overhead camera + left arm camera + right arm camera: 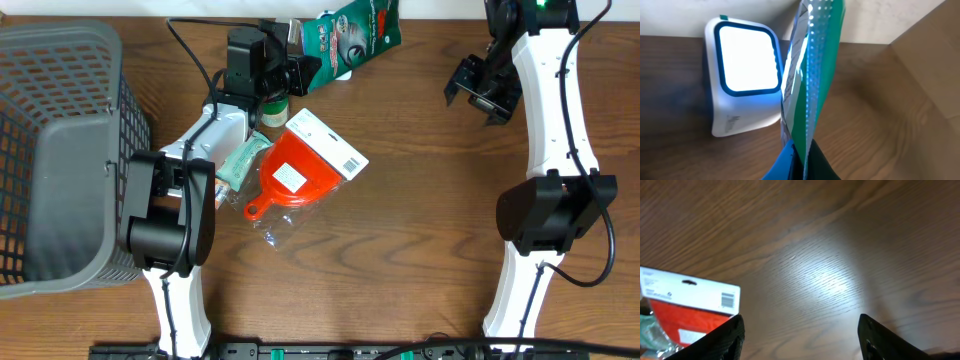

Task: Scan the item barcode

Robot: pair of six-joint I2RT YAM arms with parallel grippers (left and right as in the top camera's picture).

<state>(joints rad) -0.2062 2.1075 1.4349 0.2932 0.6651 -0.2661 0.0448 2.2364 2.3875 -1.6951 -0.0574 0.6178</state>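
My left gripper is shut on the lower edge of a green and white pouch at the back of the table. In the left wrist view the pouch stands edge-on, pinched between the blue and black fingers of the gripper. Right beside it, to its left, is a white scanner with a lit, blue-rimmed window. My right gripper hangs open over bare wood at the back right. Nothing lies between its black fingertips in the right wrist view.
A red dustpan in a clear pack with a white barcode card lies mid-table; its barcode shows in the right wrist view. A teal packet and a small green-lidded jar lie beside it. A grey basket fills the left side.
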